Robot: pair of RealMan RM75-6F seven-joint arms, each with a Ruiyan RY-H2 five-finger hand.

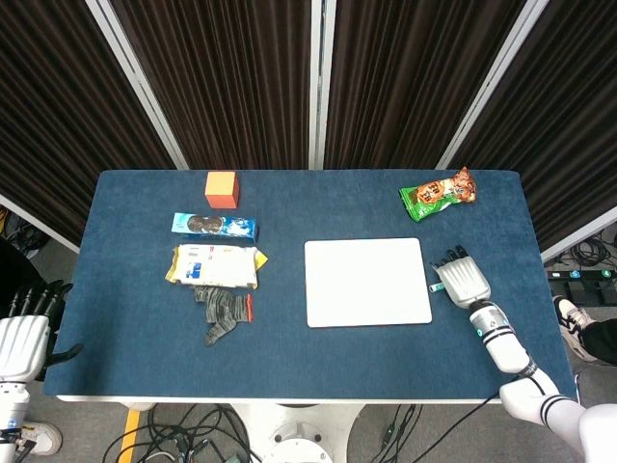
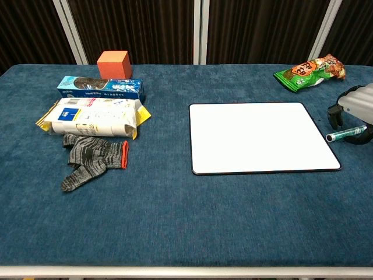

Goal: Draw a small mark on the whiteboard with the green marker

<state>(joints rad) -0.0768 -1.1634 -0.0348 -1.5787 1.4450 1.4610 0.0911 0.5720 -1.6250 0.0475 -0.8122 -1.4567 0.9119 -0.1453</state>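
The white whiteboard (image 1: 367,282) (image 2: 259,137) lies flat on the blue table, right of centre. Just off its right edge lies the green marker (image 1: 436,287) (image 2: 345,135), on the cloth, its flat end toward the board. My right hand (image 1: 463,280) (image 2: 356,100) hovers over the marker's far end with its fingers pointing forward beside it; only the marker's flat end shows in the head view. No grip on the marker is visible. My left hand (image 1: 21,340) hangs off the table's left front corner, fingers spread, holding nothing.
A green snack bag (image 1: 438,193) (image 2: 310,71) lies behind the board at the back right. On the left are an orange cube (image 1: 222,189), a blue cookie box (image 1: 214,226), a yellow-edged cracker pack (image 1: 216,265) and a grey glove (image 1: 224,313).
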